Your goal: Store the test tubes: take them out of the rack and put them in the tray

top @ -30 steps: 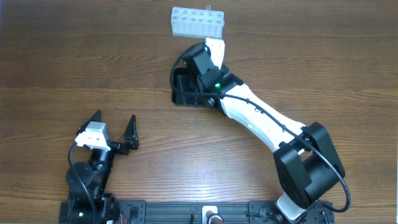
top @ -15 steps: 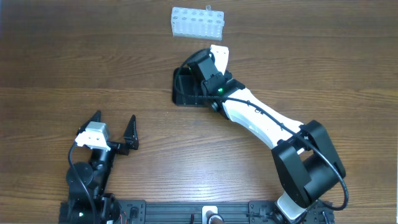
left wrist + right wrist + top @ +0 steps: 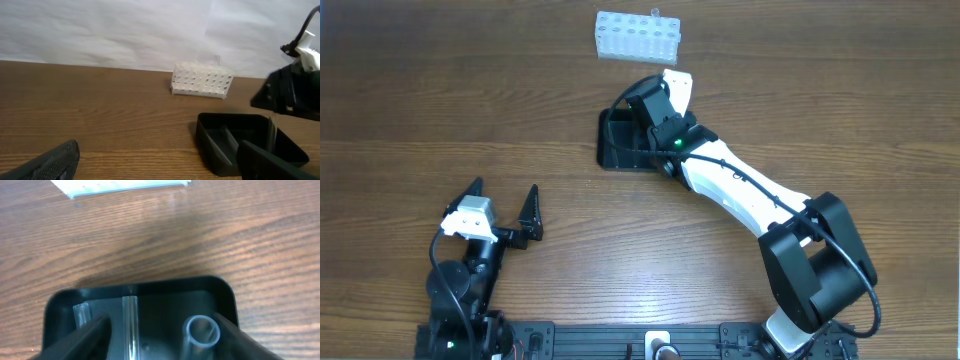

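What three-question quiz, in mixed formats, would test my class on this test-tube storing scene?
1. True or false: the left gripper is open and empty.
2. Pick one. The right gripper hangs over: A) bare wood, B) the black tray, C) a sink.
3. Fill the gap with "touching" or "apart from": the white rack stands ___ the tray.

Key: 1 true; 2 B; 3 apart from.

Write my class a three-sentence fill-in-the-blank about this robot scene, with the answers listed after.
1. The white rack stands apart from the ___ tray.
2. The right gripper hangs over the ___.
3. The left gripper, near its own base, has its jaws ___.

Missing words: black; tray; open.
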`<state>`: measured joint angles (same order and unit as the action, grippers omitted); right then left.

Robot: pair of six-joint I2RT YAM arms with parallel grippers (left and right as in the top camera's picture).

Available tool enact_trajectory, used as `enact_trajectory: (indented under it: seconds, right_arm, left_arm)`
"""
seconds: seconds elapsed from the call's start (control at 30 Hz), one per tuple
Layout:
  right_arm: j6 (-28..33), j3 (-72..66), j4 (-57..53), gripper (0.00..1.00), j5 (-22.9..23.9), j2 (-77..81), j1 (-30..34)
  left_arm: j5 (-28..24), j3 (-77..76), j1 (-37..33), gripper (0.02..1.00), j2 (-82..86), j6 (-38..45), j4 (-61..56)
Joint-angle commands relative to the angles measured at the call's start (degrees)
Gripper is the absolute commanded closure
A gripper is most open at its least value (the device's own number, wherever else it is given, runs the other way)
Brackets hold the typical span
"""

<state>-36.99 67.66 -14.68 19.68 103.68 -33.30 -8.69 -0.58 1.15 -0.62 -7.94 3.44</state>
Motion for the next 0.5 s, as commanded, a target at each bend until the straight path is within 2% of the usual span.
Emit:
enact_trajectory:
  seconds: [0.03,0.5]
  right_arm:
    - [1.5,-0.2,2.2,0.007,-0.2,0.5,0.4]
    - [1.0,-0.3,1.4,0.007,-0.4,0.5,-1.8]
  left_arm:
    - [-0.7,0.2,-0.3,0.02,0.3,-0.4,0.1]
    - [-0.7,0.2,-0.3,0.02,0.3,-0.4,0.1]
